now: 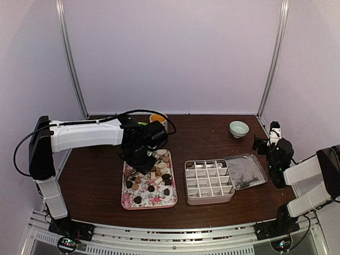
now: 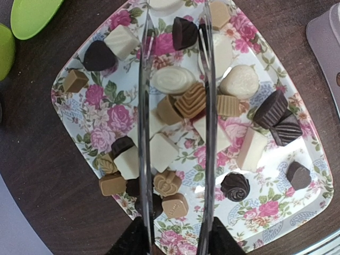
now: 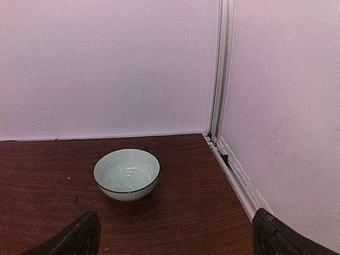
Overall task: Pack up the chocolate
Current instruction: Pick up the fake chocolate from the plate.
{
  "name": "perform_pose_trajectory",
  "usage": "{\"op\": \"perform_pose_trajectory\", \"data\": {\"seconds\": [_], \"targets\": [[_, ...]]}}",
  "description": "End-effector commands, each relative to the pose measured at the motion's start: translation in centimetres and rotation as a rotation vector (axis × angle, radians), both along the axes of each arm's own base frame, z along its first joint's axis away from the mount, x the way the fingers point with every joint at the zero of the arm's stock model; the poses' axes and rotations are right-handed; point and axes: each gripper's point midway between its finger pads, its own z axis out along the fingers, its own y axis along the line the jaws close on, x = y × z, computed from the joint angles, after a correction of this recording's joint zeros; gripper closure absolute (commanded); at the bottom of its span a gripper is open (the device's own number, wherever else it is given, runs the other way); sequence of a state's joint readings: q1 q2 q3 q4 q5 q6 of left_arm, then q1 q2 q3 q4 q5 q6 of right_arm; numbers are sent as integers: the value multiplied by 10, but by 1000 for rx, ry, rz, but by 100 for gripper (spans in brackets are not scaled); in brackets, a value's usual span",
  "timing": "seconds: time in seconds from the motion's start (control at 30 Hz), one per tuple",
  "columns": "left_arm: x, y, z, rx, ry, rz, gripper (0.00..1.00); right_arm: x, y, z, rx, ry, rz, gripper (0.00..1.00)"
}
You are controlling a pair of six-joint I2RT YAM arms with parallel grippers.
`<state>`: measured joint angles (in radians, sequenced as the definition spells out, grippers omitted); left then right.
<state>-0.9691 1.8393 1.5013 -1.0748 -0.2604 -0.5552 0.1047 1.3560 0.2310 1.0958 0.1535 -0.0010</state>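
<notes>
I am seeing the left arm (image 1: 85,135) showing white link covers with black joints, and a black cable (image 1: 16,154) looping outside its shoulder. A second cable (image 1: 143,111) is arching over its wrist. The right arm (image 1: 304,171) is showing the same white-and-black scheme. The right gripper (image 3: 175,241) is presenting dark, blunt fingertips.

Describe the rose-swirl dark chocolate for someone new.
On the floral tray, look right of the tongs in the left wrist view, low down. The dark chocolate there is the only one coiled like a rose; its neighbour is a heart.
</notes>
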Motion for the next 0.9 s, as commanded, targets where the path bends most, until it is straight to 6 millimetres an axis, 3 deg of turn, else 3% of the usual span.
{"op": "perform_pose_trajectory", "data": {"seconds": [0.0, 0.4, 0.67, 0.87], "targets": [[5, 1, 9, -8, 0, 6, 61, 2, -4, 5, 1, -12, -16, 0], [9, 12, 8, 16, 2, 25, 61, 2, -4, 5, 2, -13, -17, 0], [9, 3, 8, -17, 11, 0, 57, 2, -4, 4, 2, -11, -15, 0], [14, 1, 12, -23, -13, 6, 61, 2, -4, 5, 2, -13, -17, 0]]}}
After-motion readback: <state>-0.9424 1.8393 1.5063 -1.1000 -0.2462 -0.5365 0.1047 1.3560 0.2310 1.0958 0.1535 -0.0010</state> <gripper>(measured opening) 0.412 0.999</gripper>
